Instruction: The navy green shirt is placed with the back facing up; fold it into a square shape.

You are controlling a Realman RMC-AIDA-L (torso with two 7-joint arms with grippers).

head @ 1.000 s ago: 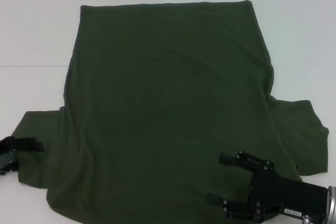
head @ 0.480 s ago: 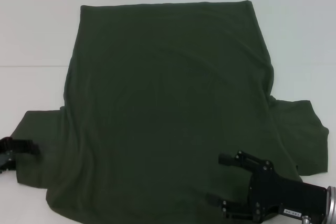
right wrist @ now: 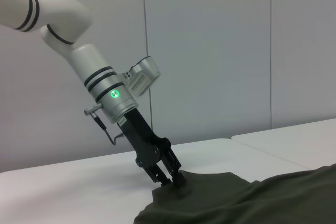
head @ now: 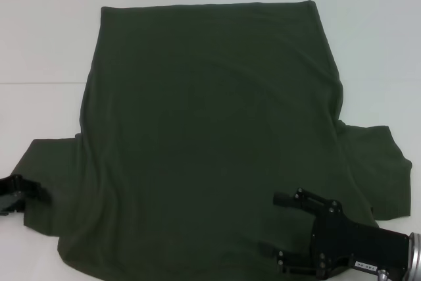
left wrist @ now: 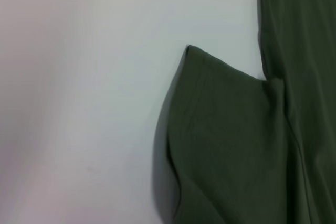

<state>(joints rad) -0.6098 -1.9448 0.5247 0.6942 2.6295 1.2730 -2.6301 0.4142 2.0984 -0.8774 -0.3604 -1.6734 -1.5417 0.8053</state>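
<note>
One thin pinch only: left gripper (right wrist: 167, 178) clenching sleeve edge of dark olive-green knit shirt (head: 210, 129), risking slipping free; right gripper (head: 284, 235) hovering released.

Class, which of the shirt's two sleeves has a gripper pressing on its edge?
The robot's-left sleeve: the left gripper touches its edge; the right sleeve lies free.

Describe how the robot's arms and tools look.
The left arm is glossy white with black bands, a glowing green light and a silver box at the wrist; its left tool is black with slim fingers. The right tool is black, boxy and bolted, with a small label.
</note>
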